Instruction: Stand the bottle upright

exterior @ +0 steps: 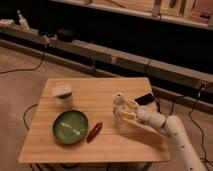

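White and cream, the gripper [120, 110] hung over the right-centre part of the wooden table [107, 145]. Its two fingers [129, 106] were clamped shut on the bottle [118, 101]. The bottle, small and white, looked close to upright in that grip, with its narrower end uppermost. Whether its base touched the tabletop could not be told.

Behind the gripper, the pale arm [172, 130] ran down and to the right, past the table's right edge and out of the bottom corner of the view. Just beyond the wrist, near the far right corner of the table, lay a black phone [145, 98], apart from the bottle.

To the left of the gripper, towards the front of the table, a red-brown oblong object [94, 131] lay flat on the wood. Just beside it on the left sat a green bowl [70, 126] with a thin pale streak of reflected light inside. Behind the bowl, near the far left corner, stood a white cup [62, 94], well apart from the bottle.

Around the table, dark cables [27, 69] trailed across the floor [20, 95] below a long low ledge [115, 57] at the back.
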`<state>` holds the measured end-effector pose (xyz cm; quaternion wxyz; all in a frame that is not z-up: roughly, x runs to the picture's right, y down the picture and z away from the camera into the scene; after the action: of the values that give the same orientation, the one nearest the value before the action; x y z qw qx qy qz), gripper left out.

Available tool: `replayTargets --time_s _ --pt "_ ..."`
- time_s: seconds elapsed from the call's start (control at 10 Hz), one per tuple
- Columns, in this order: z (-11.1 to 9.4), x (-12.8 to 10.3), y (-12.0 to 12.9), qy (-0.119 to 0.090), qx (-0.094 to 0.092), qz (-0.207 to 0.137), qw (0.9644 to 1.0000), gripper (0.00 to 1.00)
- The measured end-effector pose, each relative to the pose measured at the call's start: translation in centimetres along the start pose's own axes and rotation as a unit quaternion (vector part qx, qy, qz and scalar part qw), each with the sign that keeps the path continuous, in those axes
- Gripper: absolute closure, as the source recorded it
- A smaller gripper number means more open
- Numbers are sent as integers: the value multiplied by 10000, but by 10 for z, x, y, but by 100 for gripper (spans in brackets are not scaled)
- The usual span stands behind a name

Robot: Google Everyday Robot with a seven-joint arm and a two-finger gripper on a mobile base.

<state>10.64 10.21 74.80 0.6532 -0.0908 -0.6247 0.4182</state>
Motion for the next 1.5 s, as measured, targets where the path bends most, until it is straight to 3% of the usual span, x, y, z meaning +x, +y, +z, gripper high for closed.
replayTargets --time_s 0.1,0.2,0.7,1.0,1.5 --pt "-3 2 3 -56 -118 -127 9998 82" --pt "-6 8 5 -64 -238 -208 9995 71" --pt "-8 26 -12 88 -258 23 9996 24" --pt "-7 33 -15 250 -273 116 9992 20" --pt "-7 33 -15 258 -273 116 9992 20"
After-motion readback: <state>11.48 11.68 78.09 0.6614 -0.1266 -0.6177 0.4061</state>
